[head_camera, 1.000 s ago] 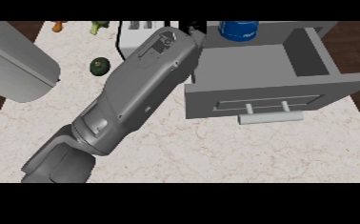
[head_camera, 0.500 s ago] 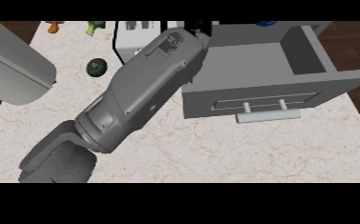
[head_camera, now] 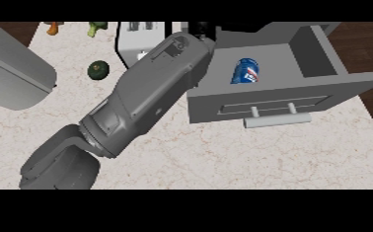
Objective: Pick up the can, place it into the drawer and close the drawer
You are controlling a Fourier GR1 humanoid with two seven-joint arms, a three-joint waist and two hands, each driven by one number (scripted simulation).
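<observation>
The can [head_camera: 246, 71] lies inside the open drawer [head_camera: 320, 85]; hand apparently hidden.

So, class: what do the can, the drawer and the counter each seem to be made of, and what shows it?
Can: probably thin metal, glossy, with a printed blue, white and red label. Drawer: flat matte grey walls, painted metal or plastic; its bar handle is paler grey. Counter: looks like polished stone, pale and mottled with fine veins, though a laminate would look alike.
</observation>
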